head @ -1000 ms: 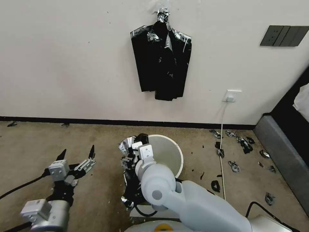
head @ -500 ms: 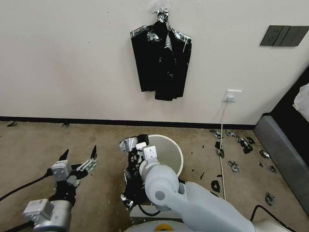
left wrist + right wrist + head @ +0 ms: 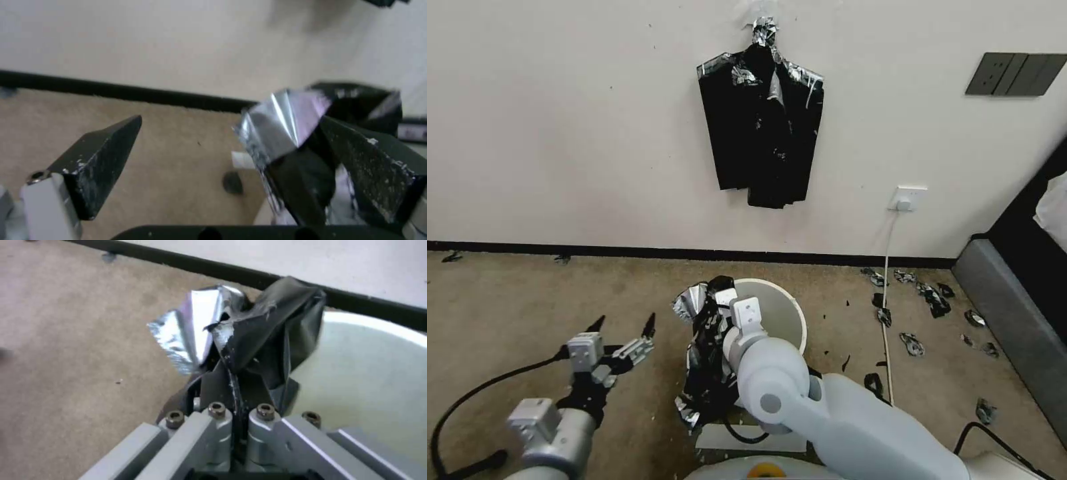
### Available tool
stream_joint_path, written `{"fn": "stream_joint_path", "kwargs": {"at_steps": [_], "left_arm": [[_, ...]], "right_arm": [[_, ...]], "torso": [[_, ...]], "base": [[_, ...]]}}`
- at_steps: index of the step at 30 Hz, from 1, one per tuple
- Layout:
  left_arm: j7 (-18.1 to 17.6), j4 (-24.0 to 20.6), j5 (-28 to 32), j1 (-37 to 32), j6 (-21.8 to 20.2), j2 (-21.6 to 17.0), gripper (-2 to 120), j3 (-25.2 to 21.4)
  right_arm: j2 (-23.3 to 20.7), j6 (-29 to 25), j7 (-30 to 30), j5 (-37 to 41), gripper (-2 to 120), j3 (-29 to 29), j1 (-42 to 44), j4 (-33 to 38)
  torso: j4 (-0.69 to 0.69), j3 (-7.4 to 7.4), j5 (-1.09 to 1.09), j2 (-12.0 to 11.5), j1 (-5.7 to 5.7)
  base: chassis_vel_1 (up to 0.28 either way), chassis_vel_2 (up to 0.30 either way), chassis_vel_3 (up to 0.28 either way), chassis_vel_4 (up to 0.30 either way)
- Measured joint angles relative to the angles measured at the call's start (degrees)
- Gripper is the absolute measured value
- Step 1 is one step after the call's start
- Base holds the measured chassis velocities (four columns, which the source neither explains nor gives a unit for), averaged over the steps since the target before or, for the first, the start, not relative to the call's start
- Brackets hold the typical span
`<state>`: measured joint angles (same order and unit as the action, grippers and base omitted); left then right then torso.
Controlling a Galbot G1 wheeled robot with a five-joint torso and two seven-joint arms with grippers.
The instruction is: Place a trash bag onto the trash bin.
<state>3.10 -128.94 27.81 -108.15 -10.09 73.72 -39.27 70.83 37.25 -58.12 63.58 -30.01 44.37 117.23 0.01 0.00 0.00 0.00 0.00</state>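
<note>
Since the earlier frames the left hand [image 3: 622,325] has moved slightly down and toward the trash bin [image 3: 790,313], and the right arm has shifted slightly. The left hand is spread wide and holds nothing; its two dark fingers [image 3: 95,160] point toward the wall, left of the bin. The trash bag [image 3: 710,353] hangs in a crumpled, roughly upright bunch against the bin's left rim, its long axis running from a silvery top flap down the bin's outer wall to the floor. In the left wrist view the bag [image 3: 285,133] lies just ahead, close to one finger, though contact cannot be made out. The right hand [image 3: 233,386] is clamped on the bag's upper edge [image 3: 267,336] at the bin's rim [image 3: 378,326]. Judging from this, the bag is not yet opened over the bin, and the left hand is the free one, on the bag's outer side. A flat bundle of black bags [image 3: 760,127] hangs on the wall behind the bin.
</note>
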Motion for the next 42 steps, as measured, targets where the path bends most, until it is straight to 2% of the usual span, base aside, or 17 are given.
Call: {"fn": "stream_joint_path", "kwargs": {"at_steps": [2,6,14,22,30,34,38,42], "left_arm": [[1.3,1.7,3.1,1.5,-1.8,-2.1,100,1.1],[1.7,4.7,7.9,4.4,-3.2,-4.0,100,3.5],[1.4,10.9,14.3,12.5,-4.8,-6.3,100,8.0],[1.1,13.6,17.0,18.1,-7.1,-7.0,100,12.2],[0.2,14.9,18.4,20.6,-10.7,-8.1,97,13.5],[0.0,15.7,20.6,22.6,-14.2,-9.1,95,14.2],[-0.7,16.3,21.2,24.4,-17.5,-9.1,90,14.7],[-0.9,17.1,21.3,25.6,-20.0,-9.1,89,15.3]], "right_arm": [[-0.2,0.2,0.2,0.0,0,-0.3,-0.5,0.8],[-0.9,0.6,0.3,0.1,0,-0.4,-1.1,2.0],[-3.1,1.6,0.9,0.3,0,-0.2,-0.9,3.5],[-4.0,2.0,1.5,0.3,0,-0.2,-0.5,3.8],[-4.1,2.1,1.7,0.2,0,-0.2,-0.3,3.8],[-4.4,2.1,1.9,0.1,0,0.0,0.1,4.2],[-5.0,2.0,2.1,-0.2,0,0.2,0.8,4.8],[-5.6,1.9,2.8,-1.2,0,0.6,1.7,5.4]], "torso": [[-0.01,0.00,-0.01,0.0,0.00],[-0.01,0.00,-0.01,0.0,0.00],[-0.01,0.00,0.00,0.0,0.00],[-0.01,0.00,0.00,0.0,0.00],[-0.01,0.00,0.00,0.0,0.00],[-0.01,0.00,0.00,0.0,0.00],[-0.01,0.00,0.00,0.0,0.00],[-0.01,0.00,0.00,0.0,0.00]], "base": [[0.000,0.000,0.000,0.000],[0.000,0.000,0.000,0.000],[0.000,0.000,0.000,0.000],[0.000,0.000,0.000,0.000],[0.000,0.000,0.000,0.000],[0.000,0.000,0.000,0.000],[0.000,0.000,0.000,0.000],[0.000,0.000,0.000,0.000]]}}
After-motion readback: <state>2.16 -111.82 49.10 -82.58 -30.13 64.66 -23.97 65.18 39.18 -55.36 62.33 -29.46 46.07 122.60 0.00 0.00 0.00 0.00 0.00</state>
